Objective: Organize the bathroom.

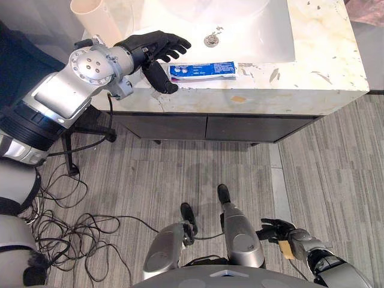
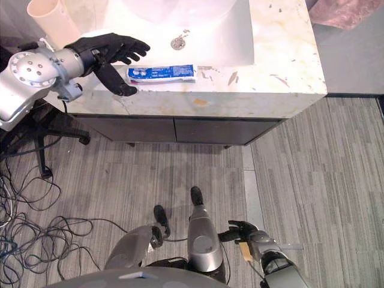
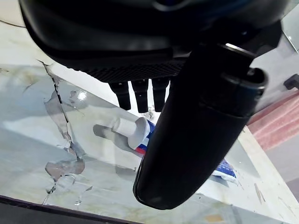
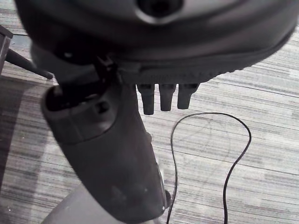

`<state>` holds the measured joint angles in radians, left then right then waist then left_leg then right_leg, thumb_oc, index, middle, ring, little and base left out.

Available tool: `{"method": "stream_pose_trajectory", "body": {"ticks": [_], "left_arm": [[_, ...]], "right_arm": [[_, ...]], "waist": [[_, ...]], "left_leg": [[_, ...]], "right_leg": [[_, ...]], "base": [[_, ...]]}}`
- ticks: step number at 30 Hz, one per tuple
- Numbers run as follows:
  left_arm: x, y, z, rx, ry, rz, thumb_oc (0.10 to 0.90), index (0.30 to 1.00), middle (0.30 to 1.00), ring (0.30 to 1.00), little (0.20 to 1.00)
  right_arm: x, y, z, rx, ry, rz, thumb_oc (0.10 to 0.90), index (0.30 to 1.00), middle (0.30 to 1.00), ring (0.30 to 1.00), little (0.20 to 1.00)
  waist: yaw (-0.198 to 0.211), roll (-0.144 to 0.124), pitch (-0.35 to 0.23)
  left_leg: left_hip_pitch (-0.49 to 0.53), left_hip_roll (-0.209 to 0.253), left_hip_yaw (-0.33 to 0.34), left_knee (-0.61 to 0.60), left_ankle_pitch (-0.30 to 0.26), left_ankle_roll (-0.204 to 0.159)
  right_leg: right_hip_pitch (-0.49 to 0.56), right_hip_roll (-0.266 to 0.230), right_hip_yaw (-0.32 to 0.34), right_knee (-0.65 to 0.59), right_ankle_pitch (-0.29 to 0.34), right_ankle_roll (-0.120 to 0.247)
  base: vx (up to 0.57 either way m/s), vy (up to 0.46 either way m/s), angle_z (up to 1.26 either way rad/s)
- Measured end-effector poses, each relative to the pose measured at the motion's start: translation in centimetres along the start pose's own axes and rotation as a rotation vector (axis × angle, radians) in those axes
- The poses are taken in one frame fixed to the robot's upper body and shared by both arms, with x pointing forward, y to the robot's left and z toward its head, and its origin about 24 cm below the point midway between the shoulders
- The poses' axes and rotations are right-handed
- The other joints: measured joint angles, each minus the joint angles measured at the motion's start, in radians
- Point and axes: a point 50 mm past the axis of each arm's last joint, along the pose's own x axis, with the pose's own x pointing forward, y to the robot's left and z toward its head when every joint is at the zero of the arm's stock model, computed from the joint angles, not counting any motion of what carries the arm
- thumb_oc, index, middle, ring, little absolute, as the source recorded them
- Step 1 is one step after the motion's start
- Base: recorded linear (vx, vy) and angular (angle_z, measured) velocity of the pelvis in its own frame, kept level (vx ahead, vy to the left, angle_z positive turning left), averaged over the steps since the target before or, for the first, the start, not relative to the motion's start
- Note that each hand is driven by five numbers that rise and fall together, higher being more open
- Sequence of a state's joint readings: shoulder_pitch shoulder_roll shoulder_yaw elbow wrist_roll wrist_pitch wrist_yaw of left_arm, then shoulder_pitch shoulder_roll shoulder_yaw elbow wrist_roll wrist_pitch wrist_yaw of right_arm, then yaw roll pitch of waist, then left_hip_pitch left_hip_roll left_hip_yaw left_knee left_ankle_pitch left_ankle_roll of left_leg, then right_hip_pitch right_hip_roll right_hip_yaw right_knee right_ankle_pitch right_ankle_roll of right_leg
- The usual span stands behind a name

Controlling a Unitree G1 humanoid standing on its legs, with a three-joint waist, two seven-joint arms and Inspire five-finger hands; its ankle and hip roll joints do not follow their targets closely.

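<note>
A blue and white toothpaste tube [image 1: 202,70] lies flat on the marble counter [image 1: 312,72], along its front edge just below the sink basin [image 1: 240,30]. My left hand [image 1: 153,50] hovers over the tube's left, capped end with its fingers straight and spread and its thumb [image 3: 196,130] pointing down toward the counter; it is open and holds nothing. In the left wrist view the tube's white cap [image 3: 128,128] shows just past the thumb. My right hand [image 1: 281,230] hangs low beside me over the floor, fingers relaxed, empty.
A beige cylindrical cup [image 1: 90,15] stands at the counter's back left, behind my left arm. The sink drain [image 1: 211,40] lies just beyond the tube. Dark cabinet doors [image 1: 204,127] sit under the counter. A pink cloth [image 2: 348,12] shows at the far right.
</note>
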<state>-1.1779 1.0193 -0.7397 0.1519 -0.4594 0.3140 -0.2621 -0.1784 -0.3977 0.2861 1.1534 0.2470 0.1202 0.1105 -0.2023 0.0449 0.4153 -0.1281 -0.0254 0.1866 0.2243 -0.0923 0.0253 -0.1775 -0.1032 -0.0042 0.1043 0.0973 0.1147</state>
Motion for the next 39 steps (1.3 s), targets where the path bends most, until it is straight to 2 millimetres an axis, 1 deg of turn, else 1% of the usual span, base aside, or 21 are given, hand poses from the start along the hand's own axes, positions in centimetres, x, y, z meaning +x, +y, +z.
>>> {"method": "stream_pose_trajectory", "body": {"ticks": [6,15,16,17,18,19,20,22,24,27,28,30,33,37,39], "left_arm": [[0.0,0.0,0.0,0.0,0.0,0.009,0.8,0.9,0.9,0.9,0.9],[0.0,0.0,0.0,-0.001,0.0,0.004,0.8,0.9,0.9,0.9,0.9],[0.0,0.0,0.0,-0.001,0.0,-0.001,0.733,0.799,0.799,0.799,0.799],[0.0,0.0,0.0,-0.001,0.001,-0.009,0.642,0.662,0.662,0.662,0.662],[0.0,-0.1,0.0,-0.001,0.002,-0.014,0.599,0.599,0.599,0.599,0.599],[0.0,-0.1,0.0,-0.001,0.004,-0.02,0.595,0.592,0.592,0.592,0.592],[0.0,0.1,0.0,0.007,0.008,-0.003,0.541,0.512,0.512,0.512,0.512],[-0.1,0.4,-0.1,0.035,0.017,0.029,0.535,0.502,0.502,0.502,0.502],[-0.1,1.0,0.1,0.057,0.024,0.072,0.527,0.491,0.491,0.491,0.491],[-0.2,1.7,0.7,0.066,0.017,0.1,0.522,0.484,0.484,0.484,0.484],[-0.2,2.0,1.1,0.066,0.007,0.105,0.522,0.484,0.484,0.484,0.484],[-0.3,2.1,1.2,0.061,0.0,0.106,0.519,0.479,0.479,0.479,0.479],[-0.3,2.1,1.3,0.06,-0.002,0.112,0.525,0.488,0.488,0.488,0.488],[-0.3,2.2,1.2,0.057,0.002,0.117,0.525,0.488,0.488,0.488,0.488],[-0.3,2.2,1.2,0.057,0.002,0.121,0.508,0.462,0.462,0.462,0.462]], "right_arm": [[0.0,-0.1,1.0,0.002,-0.033,-0.008,0.8,0.9,0.9,0.9,0.9],[0.0,-0.1,1.0,0.002,-0.029,-0.008,0.8,0.9,0.9,0.9,0.9],[0.0,-0.1,1.0,0.002,-0.029,-0.008,0.8,0.9,0.9,0.9,0.9],[0.0,-0.1,1.0,0.002,-0.029,-0.007,0.8,0.9,0.9,0.9,0.9],[0.0,-0.1,1.0,0.002,-0.029,-0.008,0.8,0.9,0.9,0.9,0.9],[0.0,-0.1,1.1,0.002,-0.03,-0.008,0.8,0.9,0.9,0.9,0.9],[0.0,-0.1,1.3,0.001,-0.034,-0.008,0.8,0.9,0.9,0.9,0.9],[0.0,-0.2,1.7,0.0,-0.044,-0.01,0.8,0.9,0.9,0.9,0.9],[-0.1,-0.6,2.0,-0.003,-0.056,-0.019,0.8,0.9,0.9,0.9,0.9],[-0.2,-1.6,2.3,-0.006,-0.066,-0.041,0.8,0.9,0.9,0.9,0.9],[-0.4,-2.2,2.4,-0.01,-0.069,-0.057,0.8,0.9,0.9,0.9,0.9],[-0.5,-2.7,2.6,-0.014,-0.073,-0.069,0.8,0.9,0.9,0.9,0.9],[-0.6,-3.0,2.6,-0.015,-0.074,-0.078,0.8,0.9,0.9,0.9,0.9],[-0.6,-2.9,2.8,0.002,-0.086,-0.071,0.8,0.9,0.9,0.9,0.9],[-0.6,-2.9,2.8,0.004,-0.087,-0.071,0.8,0.9,0.9,0.9,0.9]], "waist": [[0.001,0.0,0.0],[-0.003,0.001,0.001],[-0.004,0.002,0.001],[-0.005,0.003,0.001],[-0.007,0.005,0.002],[-0.009,0.006,0.004],[-0.014,0.009,0.005],[-0.022,0.013,0.007],[-0.029,0.022,0.015],[-0.036,0.039,0.032],[-0.037,0.049,0.043],[-0.036,0.056,0.049],[-0.036,0.057,0.051],[-0.036,0.058,0.052],[-0.037,0.058,0.052]], "left_leg": [[0.009,0.0,0.004,-0.005,0.0,0.0],[0.018,-0.001,0.009,-0.021,0.004,0.003],[0.018,-0.001,0.009,-0.021,0.004,0.003],[0.019,-0.002,0.01,-0.021,0.004,0.003],[0.019,-0.002,0.01,-0.022,0.004,0.003],[0.019,-0.002,0.011,-0.023,0.004,0.003],[0.019,-0.002,0.011,-0.024,0.004,0.003],[0.019,-0.002,0.013,-0.026,0.004,0.003],[0.018,-0.003,0.018,-0.027,0.005,0.003],[0.015,-0.004,0.023,-0.033,0.006,0.004],[0.015,-0.004,0.025,-0.034,0.006,0.004],[0.016,-0.004,0.025,-0.036,0.006,0.004],[0.015,-0.005,0.026,-0.038,0.008,0.005],[0.014,-0.005,0.026,-0.041,0.01,0.003],[0.015,-0.005,0.026,-0.044,0.012,0.003]], "right_leg": [[0.002,0.001,0.004,-0.001,0.0,0.0],[0.006,0.001,0.009,-0.003,0.0,0.0],[0.006,0.001,0.009,-0.003,0.0,0.0],[0.005,0.001,0.009,-0.003,0.0,0.0],[0.005,0.001,0.01,-0.003,0.0,0.0],[0.005,0.001,0.01,-0.003,0.0,0.0],[0.005,0.001,0.01,-0.003,0.0,0.0],[0.002,0.001,0.012,-0.003,0.0,0.0],[-0.003,0.001,0.017,-0.003,0.0,0.0],[-0.012,0.001,0.02,0.0,0.0,0.0],[-0.013,0.001,0.019,0.003,-0.001,-0.001],[-0.013,0.0,0.019,0.002,-0.001,-0.001],[-0.016,0.0,0.019,0.002,-0.001,-0.001],[-0.019,0.0,0.019,0.003,-0.001,-0.001],[-0.019,0.0,0.019,0.003,-0.001,-0.001]], "base": [[0.0,0.003,-0.02],[0.0,0.0,0.0],[0.0,0.0,0.0],[0.0,0.0,0.0],[0.0,0.0,0.0],[0.0,0.0,0.0],[0.0,0.0,0.0],[-0.02,0.027,-0.04],[-0.02,0.02,-0.08],[-0.01,0.012,-0.04],[0.0,0.0,0.0],[0.0,0.0,0.0],[0.0,0.0,0.0],[0.0,0.0,0.0],[0.0,0.0,0.0]]}}
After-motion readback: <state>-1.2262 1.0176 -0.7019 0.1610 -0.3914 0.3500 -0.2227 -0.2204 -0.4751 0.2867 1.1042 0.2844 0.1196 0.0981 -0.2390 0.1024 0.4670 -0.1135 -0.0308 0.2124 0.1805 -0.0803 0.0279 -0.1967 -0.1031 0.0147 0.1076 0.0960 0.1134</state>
